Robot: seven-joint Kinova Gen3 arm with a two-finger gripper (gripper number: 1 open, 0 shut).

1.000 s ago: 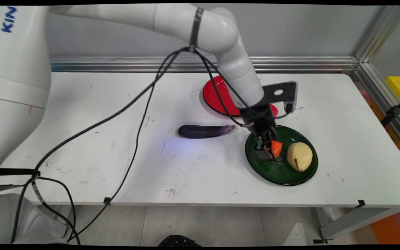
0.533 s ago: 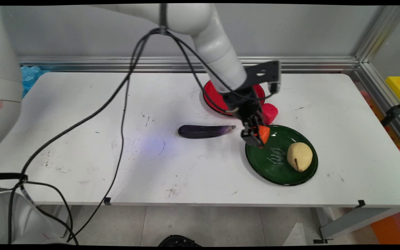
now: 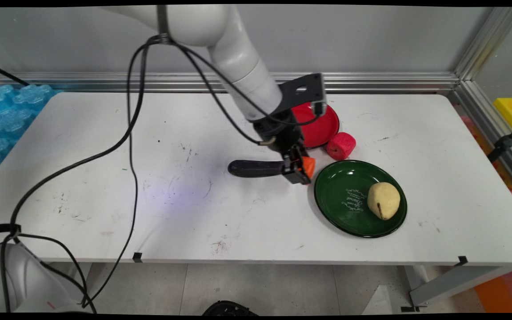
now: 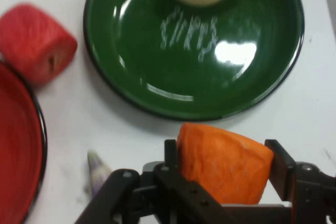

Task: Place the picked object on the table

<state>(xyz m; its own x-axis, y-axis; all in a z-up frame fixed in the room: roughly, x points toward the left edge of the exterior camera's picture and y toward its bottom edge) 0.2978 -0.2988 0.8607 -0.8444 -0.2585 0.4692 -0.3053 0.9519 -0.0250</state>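
The gripper (image 3: 301, 171) is clamped on an orange carrot chunk (image 3: 309, 166), w/ one finger on each side of it, as the hand view shows clearly (image 4: 223, 169). Landmark is the green plate (image 3: 349, 213) on the white table (image 3: 105, 178): the gripper w/ the chunk hangs just left of the plate's rim, above the table, not over the plate. On the plate, at its right side, lies a pale yellow pear (image 3: 383, 200). Just above the plate, at its upper left, is a red cylinder-shaped block (image 3: 341, 146), apart from the rim. Further up-left from the plate sits a red plate (image 3: 322, 126), partly hidden by the arm. Left of the green plate, beyond the gripper, lies a purple eggplant (image 3: 254, 168); its right end is covered by the gripper in main view, and only the tip shows in hand view (image 4: 98, 174).
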